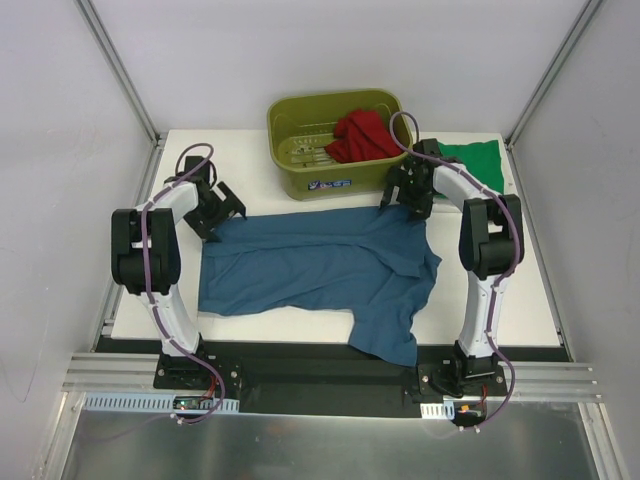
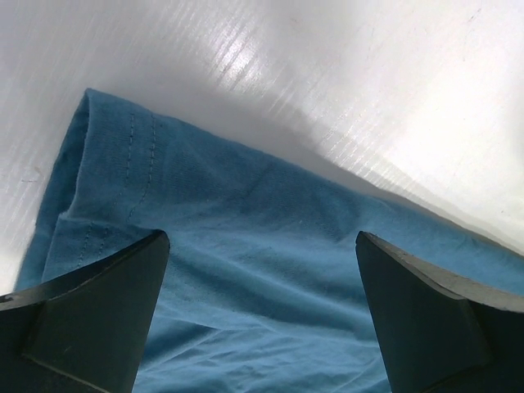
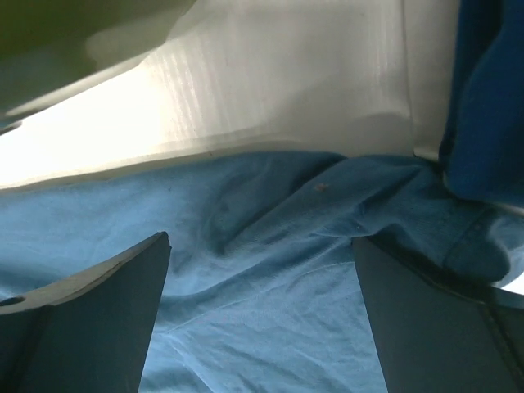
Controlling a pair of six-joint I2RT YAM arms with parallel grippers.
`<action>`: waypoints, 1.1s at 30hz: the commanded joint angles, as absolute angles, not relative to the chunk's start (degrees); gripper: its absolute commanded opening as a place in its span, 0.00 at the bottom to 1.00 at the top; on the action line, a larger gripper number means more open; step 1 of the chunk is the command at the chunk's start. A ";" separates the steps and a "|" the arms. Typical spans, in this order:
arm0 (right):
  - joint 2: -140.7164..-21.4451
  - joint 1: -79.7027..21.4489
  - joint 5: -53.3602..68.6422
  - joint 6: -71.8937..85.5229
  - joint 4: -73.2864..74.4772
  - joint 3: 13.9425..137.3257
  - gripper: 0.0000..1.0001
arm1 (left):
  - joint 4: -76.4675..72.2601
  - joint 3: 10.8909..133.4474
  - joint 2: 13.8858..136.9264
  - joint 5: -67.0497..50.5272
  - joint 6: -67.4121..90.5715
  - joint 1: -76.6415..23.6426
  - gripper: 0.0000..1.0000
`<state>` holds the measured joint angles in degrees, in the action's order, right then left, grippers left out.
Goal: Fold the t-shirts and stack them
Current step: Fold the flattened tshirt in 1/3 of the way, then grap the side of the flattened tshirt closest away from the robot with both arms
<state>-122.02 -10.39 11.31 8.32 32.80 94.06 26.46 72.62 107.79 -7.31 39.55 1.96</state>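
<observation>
The teal-blue t-shirt [image 1: 310, 265] lies spread across the table, its lower right part hanging over the near edge. My left gripper [image 1: 216, 208] is open just above the shirt's far left corner; the left wrist view shows the hemmed cloth [image 2: 246, 237] between the jaws. My right gripper [image 1: 409, 192] is open over the shirt's far right corner, with rumpled cloth [image 3: 270, 270] between its jaws. The red t-shirt [image 1: 362, 136] lies bunched in the olive-green tub [image 1: 300, 175]. The bright green t-shirt [image 1: 476, 162] lies at the far right of the table.
The tub stands at the back middle of the white table [image 1: 510, 300], close to my right gripper. Grey enclosure walls with metal posts [image 1: 115, 65] surround the table. An aluminium rail [image 1: 320, 375] carrying the arm bases runs along the near edge.
</observation>
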 commanded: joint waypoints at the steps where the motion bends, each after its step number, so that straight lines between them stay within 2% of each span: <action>1: -115.86 -11.25 13.45 5.37 31.82 93.43 0.97 | 26.89 73.39 103.29 -4.31 36.74 2.81 0.99; 8: -99.43 -13.09 8.89 4.75 31.82 83.95 0.97 | 30.14 64.09 86.15 2.72 38.14 2.81 0.99; 13: -83.19 -14.15 3.52 6.15 30.68 70.01 0.97 | 33.57 49.07 70.51 5.36 42.88 2.81 0.99; 19: -69.28 -15.64 7.65 7.82 27.69 55.91 0.97 | 38.30 32.27 50.91 5.62 46.84 2.81 0.99; 21: -66.98 -15.73 7.30 8.35 28.12 52.48 0.97 | 39.81 29.64 43.99 5.62 49.03 2.73 0.96; 23: -64.43 -15.82 6.77 8.70 28.21 50.46 0.97 | 39.99 27.70 38.70 4.92 50.53 2.72 0.89; 27: -62.14 -15.82 6.42 8.61 29.35 49.48 0.97 | 39.81 26.72 36.91 6.77 51.68 2.72 0.82; 33: -60.73 -15.91 5.54 8.35 30.14 48.78 0.97 | 39.90 27.07 44.82 6.06 52.12 2.73 0.79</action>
<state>-62.54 -15.59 6.63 7.94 30.26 49.06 39.35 27.35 40.64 5.04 50.52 2.35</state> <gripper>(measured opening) 0.966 0.800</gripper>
